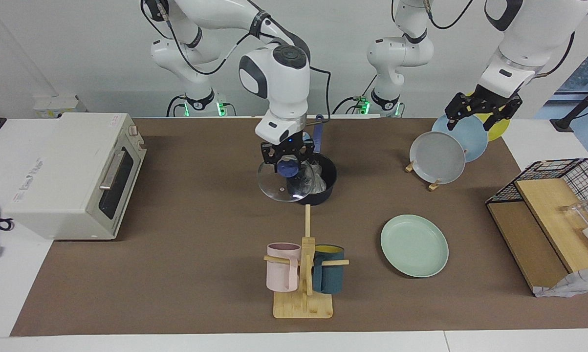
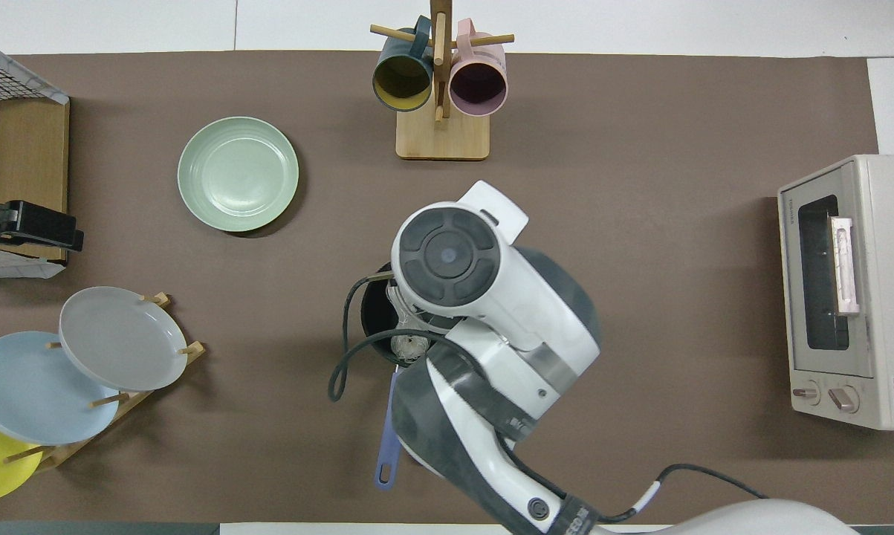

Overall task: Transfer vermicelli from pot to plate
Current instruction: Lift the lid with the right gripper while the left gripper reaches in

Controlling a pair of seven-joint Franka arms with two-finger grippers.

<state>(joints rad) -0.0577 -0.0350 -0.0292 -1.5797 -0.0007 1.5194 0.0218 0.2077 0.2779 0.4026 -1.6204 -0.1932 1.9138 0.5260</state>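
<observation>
The dark navy pot (image 1: pixel 323 191) stands mid-table, its blue handle (image 2: pixel 387 438) pointing toward the robots. The vermicelli (image 1: pixel 314 180), a clear-wrapped whitish bundle, lies inside the pot (image 2: pixel 372 316) and shows beside my arm as the vermicelli (image 2: pixel 409 345). My right gripper (image 1: pixel 288 165) is shut on the blue knob of a glass lid (image 1: pixel 274 188), held tilted above the pot's rim toward the right arm's end. The mint-green plate (image 1: pixel 414 246) (image 2: pixel 238 173) lies bare, farther from the robots, toward the left arm's end. My left gripper (image 1: pixel 482 110) (image 2: pixel 23 230) waits open above the plate rack.
A rack with a grey plate (image 1: pixel 437 157), a blue and a yellow one stands near the left arm. A wire basket with wooden boards (image 1: pixel 548 215) sits at that end. A mug tree (image 1: pixel 306 266) stands farther out than the pot. A toaster oven (image 1: pixel 74 173) fills the right arm's end.
</observation>
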